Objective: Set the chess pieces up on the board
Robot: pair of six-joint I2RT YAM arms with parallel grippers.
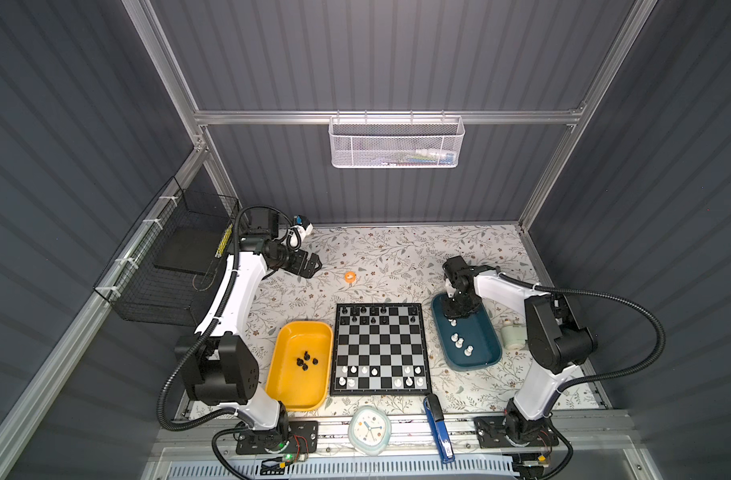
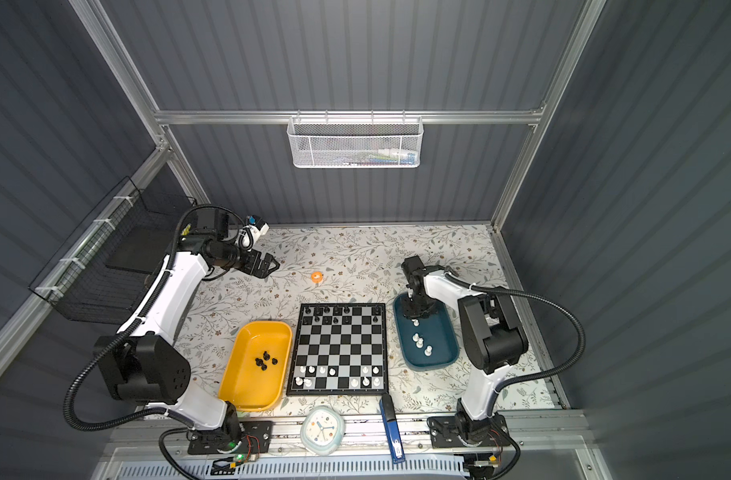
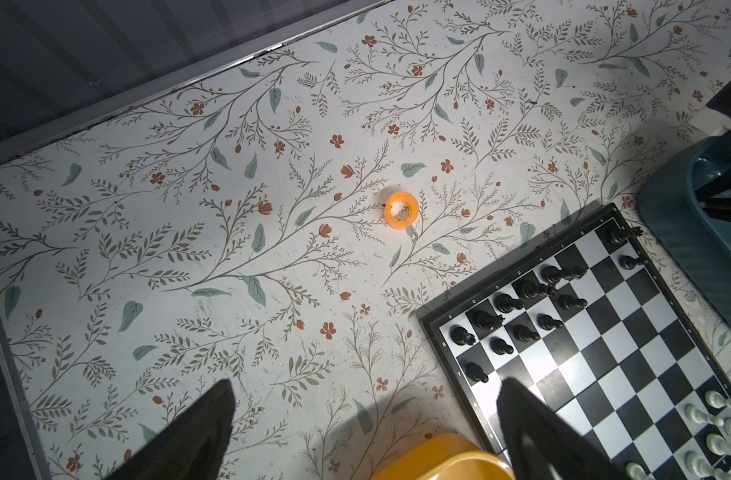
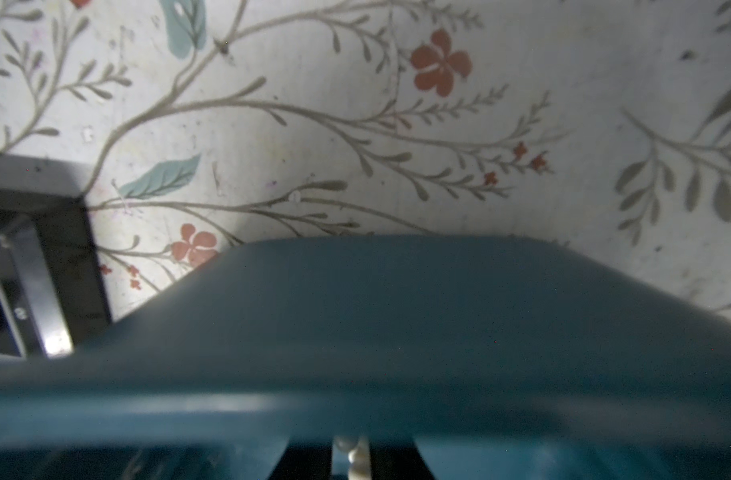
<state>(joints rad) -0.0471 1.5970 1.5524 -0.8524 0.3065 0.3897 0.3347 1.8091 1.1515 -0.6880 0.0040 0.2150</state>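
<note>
Inside teal tray (image 1: 486, 336): right gripper (image 1: 454, 318) closing on white piece (image 4: 351, 455), three more loose; left gripper (image 1: 315, 263) spread.

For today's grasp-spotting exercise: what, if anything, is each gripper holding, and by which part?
The right gripper is closing on, but not yet holding, a white chess piece between its fingers inside the teal tray; which part cannot be told. The left gripper holds nothing.

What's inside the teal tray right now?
Loose white chess pieces, plus the right gripper closing on a white piece. Beneath the gripper, the teal tray floor is hidden.
</note>
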